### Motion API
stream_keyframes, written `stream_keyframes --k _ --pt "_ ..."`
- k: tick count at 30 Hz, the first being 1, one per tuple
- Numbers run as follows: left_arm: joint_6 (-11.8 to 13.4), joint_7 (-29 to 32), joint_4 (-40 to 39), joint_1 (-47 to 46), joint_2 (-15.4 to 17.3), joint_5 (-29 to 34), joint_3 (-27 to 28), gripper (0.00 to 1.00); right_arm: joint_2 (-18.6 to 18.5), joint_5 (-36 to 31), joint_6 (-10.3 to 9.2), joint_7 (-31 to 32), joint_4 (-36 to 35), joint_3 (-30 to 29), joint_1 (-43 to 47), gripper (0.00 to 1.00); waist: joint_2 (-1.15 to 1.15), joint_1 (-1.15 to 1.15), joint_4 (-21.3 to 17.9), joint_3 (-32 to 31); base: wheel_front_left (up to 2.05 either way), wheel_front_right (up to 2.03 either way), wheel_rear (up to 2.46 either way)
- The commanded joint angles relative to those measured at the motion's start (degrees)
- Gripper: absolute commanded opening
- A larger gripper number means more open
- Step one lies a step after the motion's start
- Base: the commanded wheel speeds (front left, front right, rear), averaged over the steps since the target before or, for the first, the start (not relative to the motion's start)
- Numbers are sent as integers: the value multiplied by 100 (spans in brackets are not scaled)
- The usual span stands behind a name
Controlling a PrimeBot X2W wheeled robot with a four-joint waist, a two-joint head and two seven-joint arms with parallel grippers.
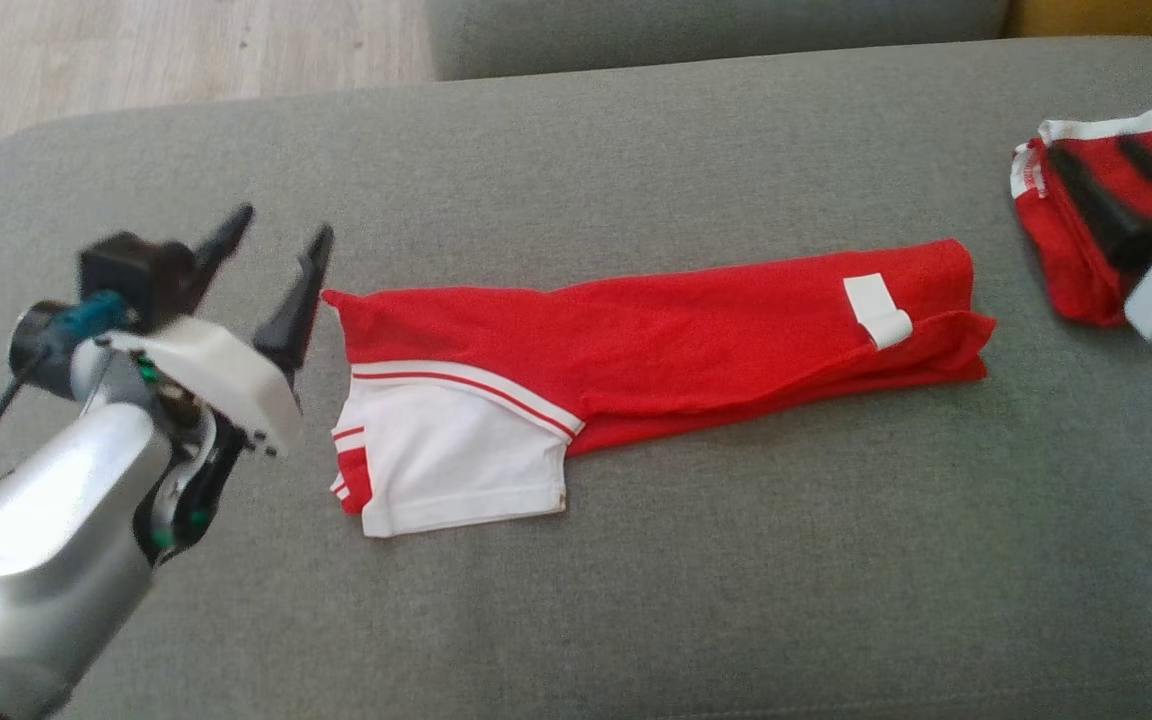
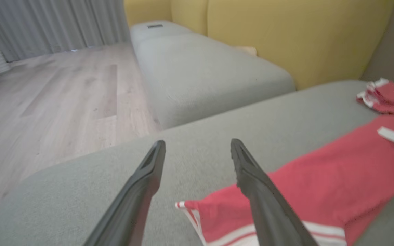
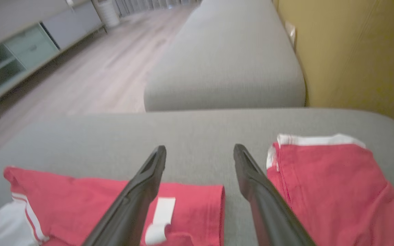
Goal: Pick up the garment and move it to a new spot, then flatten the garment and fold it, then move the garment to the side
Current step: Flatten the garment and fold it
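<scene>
Across the grey cushion: the garment, already a long red strip, white-panelled end at the left. Just beside that end, the left gripper, fingers spread, holding nothing. At the far right, the right gripper, fingers likewise spread and empty, above a second folded garment, apart from the strip. Probably next: fold the strip end over end. Move the right gripper across to the end with the white label; pinch every layer at the corners; lift low, lay over squarely, press out wrinkles.
</scene>
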Motion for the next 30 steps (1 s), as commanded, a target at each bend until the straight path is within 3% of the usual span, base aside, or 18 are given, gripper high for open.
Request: stream_keyframes --k 1,6,10,14,16,19,20,24,30 --pt "211 -127 -209 -93 100 -52 557 100 82 -82 39 -291 -295 -205 39 100 0 0 -30 -28 0 0 0" --pt "686 -173 -1070 537 -424 371 2103 100 834 -597 39 -1230 -698 -762 239 100 0 0 -52 -29 0 0 0" --pt "688 -175 -1625 1296 -1019 1068 3196 100 1662 -1114 39 -1879 -971 -1129 541 100 0 0 -65 14 0 0 0" --pt "407 -175 -1806 1916 -1630 1746 3792 100 2421 -1793 39 -2472 -1121 -1321 915 100 0 0 -49 35 0 0 0" --pt "338 -175 -1824 2043 -1793 1883 3933 100 2604 -1935 39 -2616 -1123 -1376 1012 100 0 0 -44 40 0 0 0" --pt "84 -176 -1810 2407 -2240 2251 4289 100 3024 -2342 39 -3017 -1023 -1515 1293 100 0 0 -36 55 0 0 0" --pt "-101 -176 -1765 2624 -2483 2506 4480 100 3168 -2607 39 -3219 -888 -1475 1443 100 0 0 -31 60 0 0 0" --pt "-461 -176 -1689 2902 -2861 2930 4796 100 3301 -2833 39 -3469 -628 -1495 1555 100 0 0 -8 87 0 0 0" --pt "-905 -176 -1561 2922 -3106 3328 5003 100 3332 -3108 39 -3523 -254 -1778 1407 100 0 0 90 196 0 0 0"
